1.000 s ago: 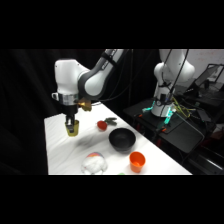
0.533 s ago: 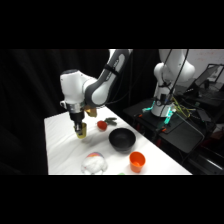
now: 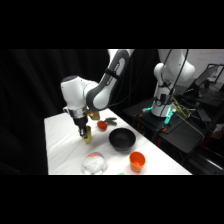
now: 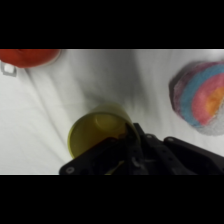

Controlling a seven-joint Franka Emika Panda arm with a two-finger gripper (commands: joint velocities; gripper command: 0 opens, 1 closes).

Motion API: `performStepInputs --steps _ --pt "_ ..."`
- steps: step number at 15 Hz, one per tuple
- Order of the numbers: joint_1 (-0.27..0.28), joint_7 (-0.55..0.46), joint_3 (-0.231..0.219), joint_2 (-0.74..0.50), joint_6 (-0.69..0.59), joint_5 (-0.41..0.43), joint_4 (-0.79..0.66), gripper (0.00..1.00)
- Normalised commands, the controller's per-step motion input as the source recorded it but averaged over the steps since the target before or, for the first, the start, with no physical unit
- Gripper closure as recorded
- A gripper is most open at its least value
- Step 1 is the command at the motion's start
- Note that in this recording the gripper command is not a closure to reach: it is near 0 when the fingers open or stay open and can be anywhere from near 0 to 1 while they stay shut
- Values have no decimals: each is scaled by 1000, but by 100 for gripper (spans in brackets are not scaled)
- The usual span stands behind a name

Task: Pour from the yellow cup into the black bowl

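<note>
Worktop lay white under the arm, which reached down from the upper right and bent over the near-left part of the surface. A second white robot stood apart in the background at the right, beside a dark bench with a green-lit object. On the worktop, the black bowl sat right of the gripper, apart from it, upright and round. A clear whitish domed object with coloured patches inside lay in front of the bowl toward the near edge; in the wrist view it showed at the right as a blurred striped shape. An orange cup stood near the bowl's front right, upright. A small red object rested behind the bowl, with something dark just beyond it; the wrist view caught a red shape at its upper left corner.

The gripper hung just left of the bowl, and the yellow cup sat at its tip, low over the worktop. From the wrist, the yellow cup appeared from above, its round mouth open toward the camera, with the black linkage crossing its lower right rim. The gripper was clamped on the cup's rim. Whether the cup's base touched the surface could not be told.
</note>
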Motion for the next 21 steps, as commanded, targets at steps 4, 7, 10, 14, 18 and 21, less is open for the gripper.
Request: performStepInputs --steps 4,7,10,14,18,21 --pt "-38 -33 43 138 -32 36 223 11" --pt "-35 -25 29 91 -35 29 171 11" --pt "-28 -7 19 52 -52 26 144 0" --pt "-29 -4 17 8 -71 28 119 0" --pt "-34 2 13 -40 -82 34 83 0" --pt "-28 -3 4 -174 -87 23 -9 0"
